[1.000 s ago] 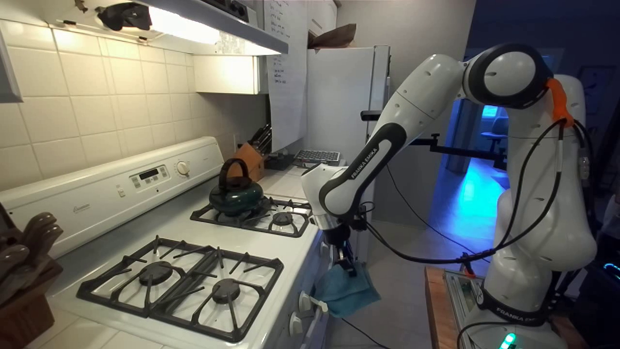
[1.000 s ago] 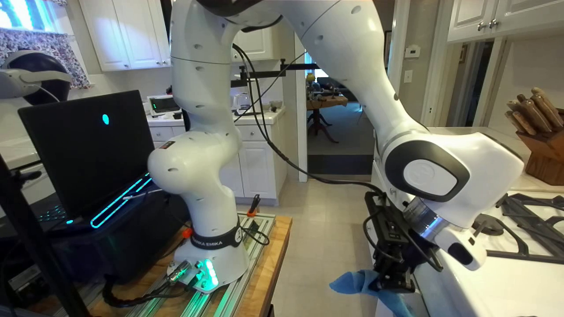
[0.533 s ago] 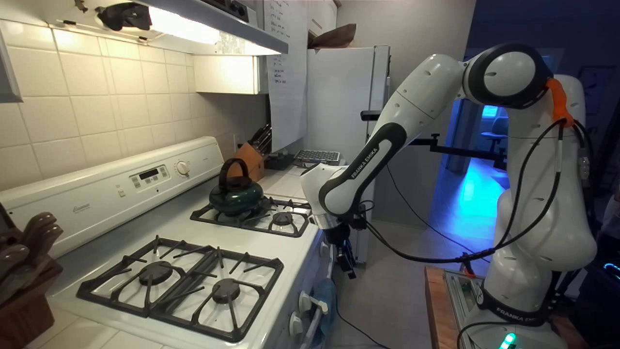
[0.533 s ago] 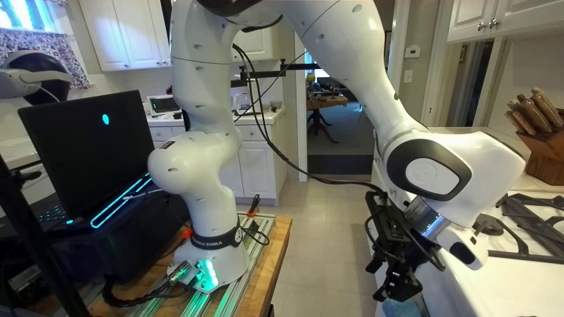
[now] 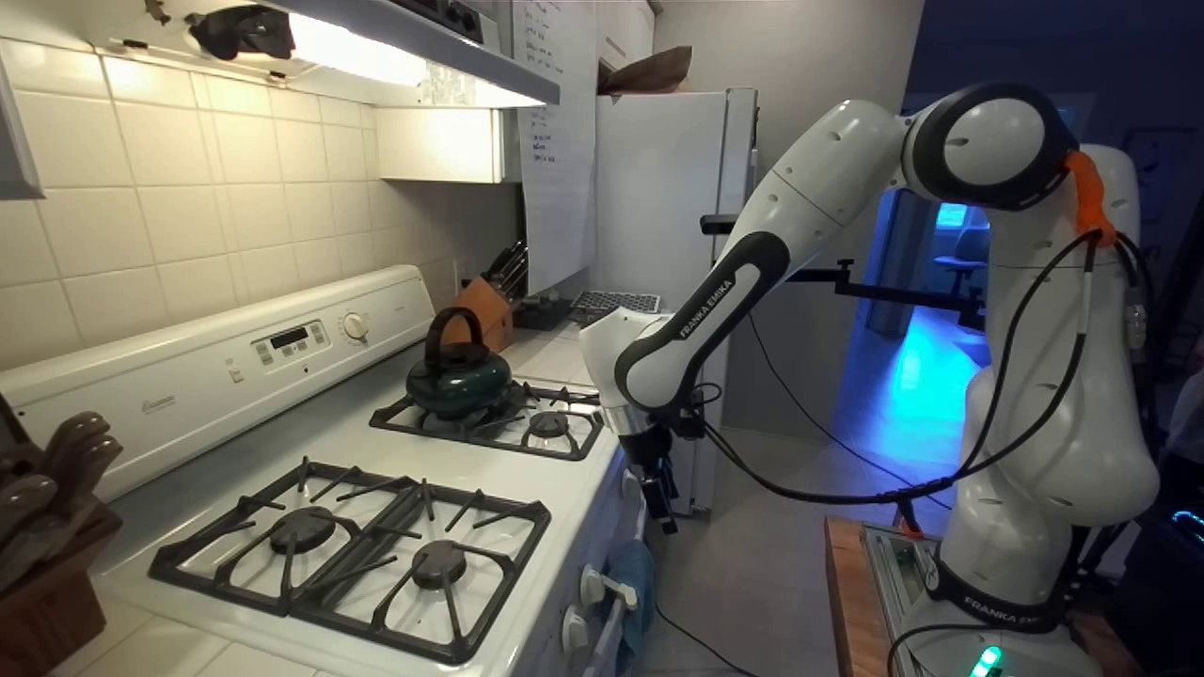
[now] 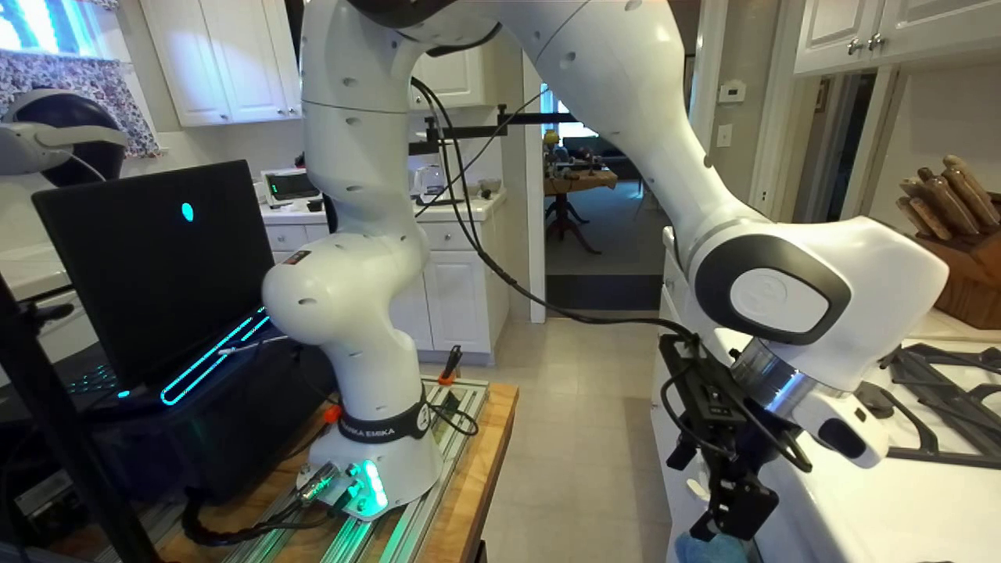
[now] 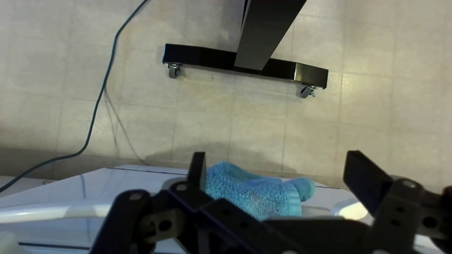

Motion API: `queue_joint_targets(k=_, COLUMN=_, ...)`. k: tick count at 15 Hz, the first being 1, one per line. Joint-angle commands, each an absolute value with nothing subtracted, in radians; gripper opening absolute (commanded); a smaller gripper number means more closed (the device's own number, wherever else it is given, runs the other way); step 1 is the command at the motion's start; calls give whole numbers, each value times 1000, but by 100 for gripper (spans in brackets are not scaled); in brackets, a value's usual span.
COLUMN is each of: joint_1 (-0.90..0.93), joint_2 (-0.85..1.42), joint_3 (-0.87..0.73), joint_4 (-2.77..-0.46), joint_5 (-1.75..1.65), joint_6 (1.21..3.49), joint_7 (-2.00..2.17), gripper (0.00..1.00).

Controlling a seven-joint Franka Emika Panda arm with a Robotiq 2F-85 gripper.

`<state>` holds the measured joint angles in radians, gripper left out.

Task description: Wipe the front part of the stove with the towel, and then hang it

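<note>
Towel (image 7: 252, 194) came off gripper (image 7: 277, 160), which rose. Fingers (image 7: 365, 176) stood spread, empty. Towel hung, apparently over handle (image 7: 53, 211), right side of stove (image 5: 376, 456) in an exterior view. Hang looked done; next needed: retreat.

On the stove (image 5: 470, 465): towel (image 7: 252, 192) over its front handle (image 7: 53, 212)

In an exterior view, from the near grates (image 5: 352, 552), the kettle (image 5: 458, 385) stands at one o'clock on the far grates (image 5: 508, 447), the near knife block (image 5: 56, 574) at nine, the towel at three. Past the kettle at one is the far knife block (image 5: 489, 301); the refrigerator (image 5: 658, 188) stands beyond, between one and two. From the towel, the gripper (image 7: 277, 164) stands clear at one.
</note>
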<state>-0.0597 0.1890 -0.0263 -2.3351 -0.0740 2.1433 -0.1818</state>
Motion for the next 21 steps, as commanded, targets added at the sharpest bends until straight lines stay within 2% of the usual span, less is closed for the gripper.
queue_joint_targets(k=1, joint_1=-44, joint_2=116, joint_3=-28, joint_4=-2355, joint_5=-114, joint_6=2182, joint_7=-153, gripper=100)
queue_joint_targets(k=8, joint_1=-29, joint_2=-32, joint_3=-19, joint_4=-2380, joint_5=-91, joint_6=2260, joint_7=-154, gripper=100)
queue_joint_targets(k=21, joint_1=-26, joint_2=-167, joint_3=-22, joint_4=-2361, joint_5=-55, joint_6=2185, joint_7=-116, gripper=100)
